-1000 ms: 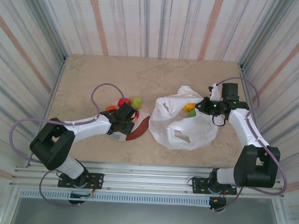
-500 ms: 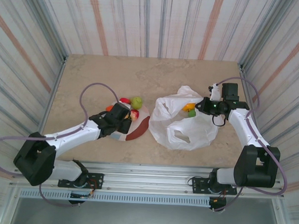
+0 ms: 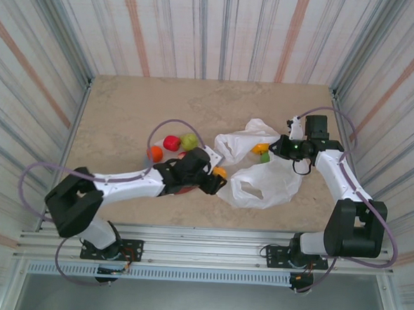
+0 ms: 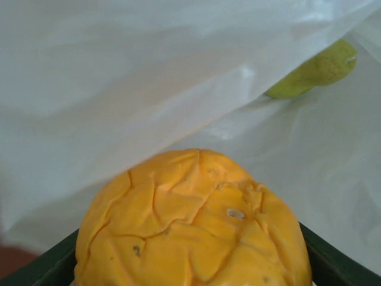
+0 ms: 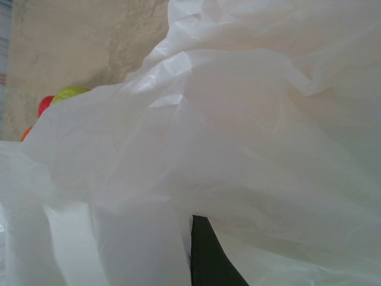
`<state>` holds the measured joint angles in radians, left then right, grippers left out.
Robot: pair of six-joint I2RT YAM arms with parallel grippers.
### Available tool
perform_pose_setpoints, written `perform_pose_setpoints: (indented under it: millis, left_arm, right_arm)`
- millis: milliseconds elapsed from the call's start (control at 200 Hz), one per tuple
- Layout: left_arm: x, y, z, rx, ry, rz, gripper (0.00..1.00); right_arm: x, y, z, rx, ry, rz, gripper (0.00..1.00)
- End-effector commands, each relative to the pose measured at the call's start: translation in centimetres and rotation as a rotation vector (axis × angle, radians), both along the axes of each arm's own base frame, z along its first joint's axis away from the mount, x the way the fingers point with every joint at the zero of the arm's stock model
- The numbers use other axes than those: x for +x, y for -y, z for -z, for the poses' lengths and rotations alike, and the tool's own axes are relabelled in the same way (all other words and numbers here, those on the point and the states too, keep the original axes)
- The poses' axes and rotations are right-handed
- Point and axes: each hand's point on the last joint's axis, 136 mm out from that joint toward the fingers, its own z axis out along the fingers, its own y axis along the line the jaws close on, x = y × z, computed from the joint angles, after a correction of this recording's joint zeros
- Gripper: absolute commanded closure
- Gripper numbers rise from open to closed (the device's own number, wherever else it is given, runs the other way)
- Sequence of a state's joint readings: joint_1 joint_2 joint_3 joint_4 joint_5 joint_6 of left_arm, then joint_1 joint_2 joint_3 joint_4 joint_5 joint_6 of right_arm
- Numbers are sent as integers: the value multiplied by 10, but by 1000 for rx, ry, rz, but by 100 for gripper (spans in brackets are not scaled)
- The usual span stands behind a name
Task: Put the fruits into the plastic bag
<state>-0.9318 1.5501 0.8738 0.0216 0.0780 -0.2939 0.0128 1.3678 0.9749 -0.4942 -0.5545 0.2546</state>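
**Fruit at the bag mouth: handling notes**

Top view. The left gripper (image 3: 214, 178) is clamped on a yellow-orange fruit (image 3: 220, 173), just beside the near-left edge of the plastic bag (image 3: 261, 190). The right gripper (image 3: 290, 146) is pinched closed on the bag's far rim and holds it up. In the bag lie a bagged orange fruit (image 3: 261, 148) and a bagged green fruit (image 3: 265, 157). Outside it are a loose orange fruit (image 3: 155, 152), a red fruit (image 3: 171, 143) and a loose green fruit (image 3: 189, 140), by the plate (image 3: 208, 155), which is partly under the left arm.

Left wrist. The yellow-orange fruit (image 4: 193, 226) sits between the dark fingers (image 4: 41, 271). Its skin is creased rather than smooth. Bag film (image 4: 119, 71) overhangs it closely, and the bagged green fruit (image 4: 315, 68) shows beyond.
Judgement: these fruits look light, hard and round, so they are likely to roll once freed. Take each across its widest part. The creases should give the fingers some bite.

Right wrist. Film (image 5: 250, 119) drapes over one dark finger (image 5: 208, 256) and hides the pinch itself. The red fruit (image 5: 43, 106) and loose green fruit (image 5: 70, 92) show past its left edge.
Judgement: the film looks thin, limp and slippery. It is best held at the rim or a handle hole. The mouth may sag shut, or the film may slip free.
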Motion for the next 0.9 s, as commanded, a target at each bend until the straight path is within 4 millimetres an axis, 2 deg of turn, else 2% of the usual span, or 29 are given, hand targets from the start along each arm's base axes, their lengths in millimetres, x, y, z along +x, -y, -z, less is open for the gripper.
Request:
perform_pose_setpoints:
  millis: [0,180,416,596,731,892]
  left_arm:
    - [4,31,-15,-82,-12,46,36]
    - [20,59,-20,-133,-6,55,36]
    - [58,91,-27,-196,17,-45,36]
    - [87,109,-13,-199,36,-139,35]
    - [100,114,-7,-187,74,-196,34]
    - [111,108,-7,-184,117,-264,34]
  right_arm:
    - [-1,-2,-2,8,-6,-2,100]
    - [-1,-4,0,16,-11,-5,100]
    - [0,-7,0,22,-11,-13,100]
    - [-2,-10,-5,27,-2,-16,100]
    - [-4,-9,-12,23,15,-15,100]
    - [-4,-8,-13,20,14,-13,100]
